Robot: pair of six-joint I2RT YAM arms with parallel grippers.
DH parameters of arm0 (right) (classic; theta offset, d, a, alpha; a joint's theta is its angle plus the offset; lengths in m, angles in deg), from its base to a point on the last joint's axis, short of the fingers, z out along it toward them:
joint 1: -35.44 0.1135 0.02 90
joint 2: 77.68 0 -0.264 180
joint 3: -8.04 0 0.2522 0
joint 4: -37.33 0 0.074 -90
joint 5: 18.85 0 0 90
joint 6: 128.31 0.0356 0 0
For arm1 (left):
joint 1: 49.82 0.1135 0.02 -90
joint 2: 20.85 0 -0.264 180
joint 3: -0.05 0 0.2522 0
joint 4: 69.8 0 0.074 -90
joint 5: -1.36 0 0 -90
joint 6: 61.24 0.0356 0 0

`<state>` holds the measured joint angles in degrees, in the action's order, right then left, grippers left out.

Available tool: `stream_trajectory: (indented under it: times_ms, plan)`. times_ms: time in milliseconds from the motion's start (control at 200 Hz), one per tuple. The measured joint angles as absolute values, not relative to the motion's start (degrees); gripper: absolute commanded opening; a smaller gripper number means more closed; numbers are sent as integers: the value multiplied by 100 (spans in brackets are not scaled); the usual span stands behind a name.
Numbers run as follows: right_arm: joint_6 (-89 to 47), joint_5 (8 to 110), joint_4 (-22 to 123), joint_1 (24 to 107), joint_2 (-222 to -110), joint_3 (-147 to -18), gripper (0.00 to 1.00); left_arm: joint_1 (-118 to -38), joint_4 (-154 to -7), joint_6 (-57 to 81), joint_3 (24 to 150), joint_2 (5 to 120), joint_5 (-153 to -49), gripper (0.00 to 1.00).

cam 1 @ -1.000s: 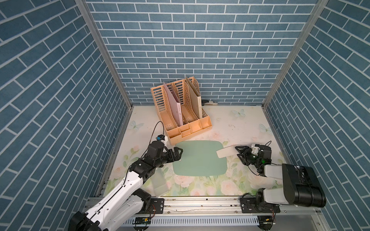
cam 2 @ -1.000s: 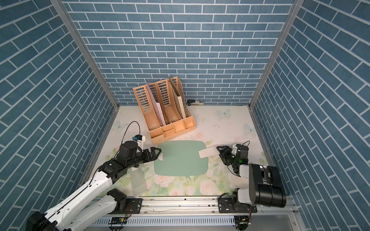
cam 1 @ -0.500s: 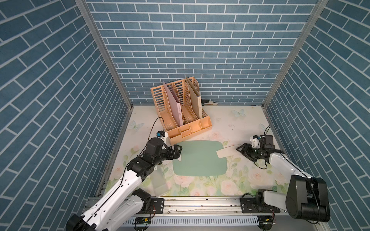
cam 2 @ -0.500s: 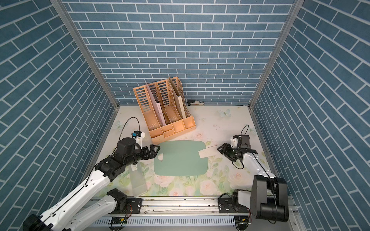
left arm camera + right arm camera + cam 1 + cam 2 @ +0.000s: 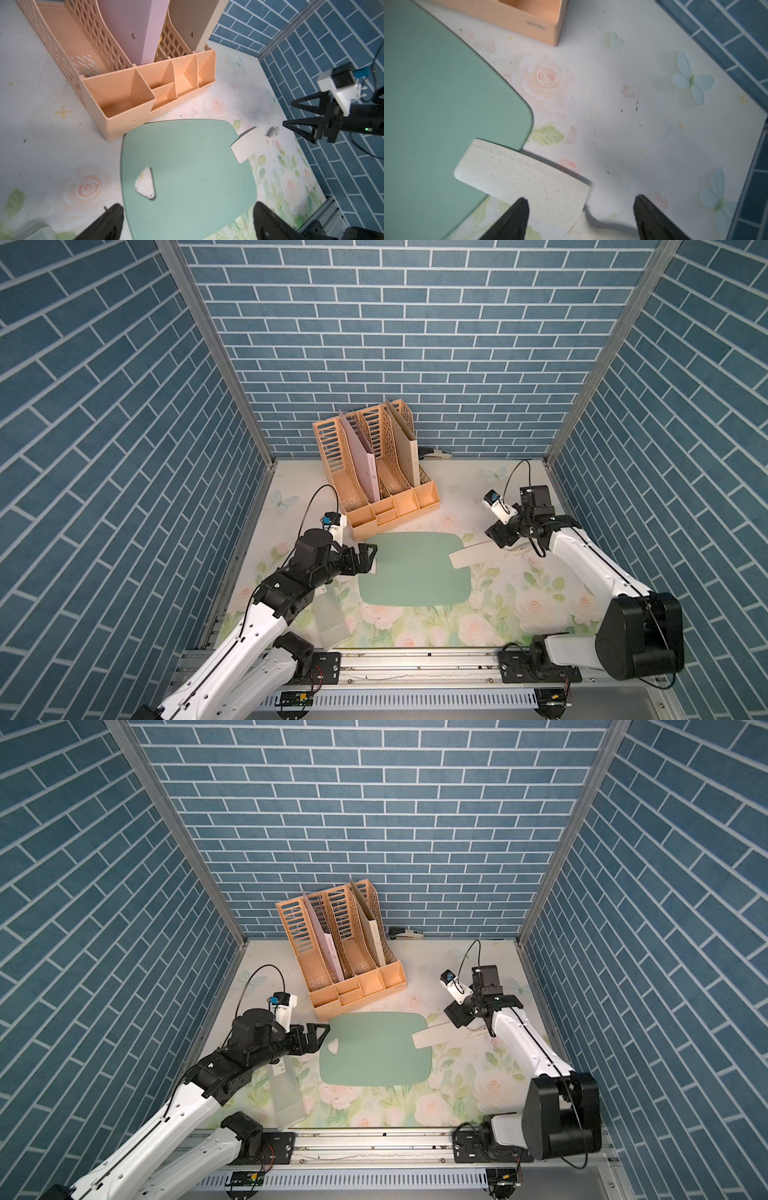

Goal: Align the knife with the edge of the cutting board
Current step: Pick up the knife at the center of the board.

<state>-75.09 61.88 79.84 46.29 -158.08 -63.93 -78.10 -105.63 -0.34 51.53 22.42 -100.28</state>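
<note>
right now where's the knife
In both top views the knife lies on the robot's right, blade tip overlapping the cutting board at its right edge, handle toward the right claw.

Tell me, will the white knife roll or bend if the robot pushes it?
Probably it slides, not rolls: the knife has a broad flat blade. It looks stiff, bridging from the cutting board to the table without sagging. With its tip on the board, it may swing sideways.

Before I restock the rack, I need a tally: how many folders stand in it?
2. In the orange file rack, a pink folder stands on the robot's left side and a beige folder on its right. Others may hide behind the dividers.
</note>
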Motion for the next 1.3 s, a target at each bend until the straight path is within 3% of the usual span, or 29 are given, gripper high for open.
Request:
stream_trajectory:
  times_ms: [155,420,1300]
  plan:
    - [-8545,6736,8642,4717,-16372,-6575,83,-7814,-10561,18,5153,2152,-10170,100]
    - [-9404,6863,8841,4719,-16401,-5961,86,-7814,-10554,77,5153,2170,-10349,100]
    - [-9725,6824,8830,4022,-17262,-6011,84,-7814,-10478,143,5151,1750,-10681,100]
